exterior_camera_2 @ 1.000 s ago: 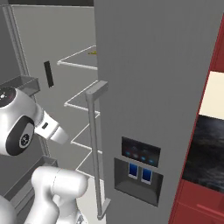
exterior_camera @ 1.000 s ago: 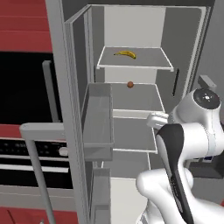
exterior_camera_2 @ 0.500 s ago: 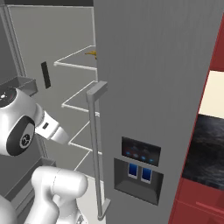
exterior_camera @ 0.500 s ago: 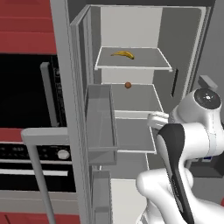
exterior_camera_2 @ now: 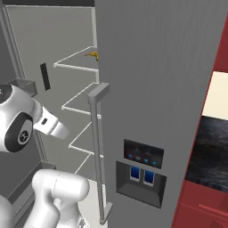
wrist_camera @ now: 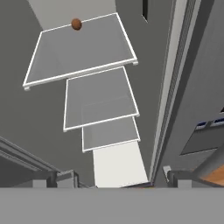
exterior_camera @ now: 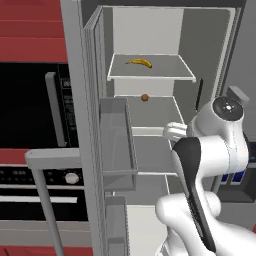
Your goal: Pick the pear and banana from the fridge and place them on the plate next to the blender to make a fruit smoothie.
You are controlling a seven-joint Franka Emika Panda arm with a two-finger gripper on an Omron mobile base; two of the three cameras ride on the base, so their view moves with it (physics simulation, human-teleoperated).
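The fridge (exterior_camera: 150, 30) stands with its left door swung open and its white shelves showing. The yellow banana (exterior_camera: 139, 62) lies on the upper shelf, and its tip (exterior_camera_2: 92, 54) peeks out past the shut right door (exterior_camera_2: 156, 67). The small orange-brown pear (exterior_camera: 144, 98) sits at the back of the shelf below, near the top of the hand view (wrist_camera: 76, 24). My gripper (wrist_camera: 116, 179) is open with nothing between its fingers, in front of the shelves and well short of the pear. The plate and the blender are out of view.
The open door's bin (exterior_camera: 117, 145) juts out left of my arm (exterior_camera: 220, 145). A black built-in oven (exterior_camera: 30, 105) in red cabinetry sits further left. The right door carries a long bar handle (exterior_camera_2: 97, 147) and a blue-lit dispenser (exterior_camera_2: 141, 167).
The view of the shelves has shifted slightly to the left, so the camera has moved a little. The fruit lies where it was and the gripper stays open.
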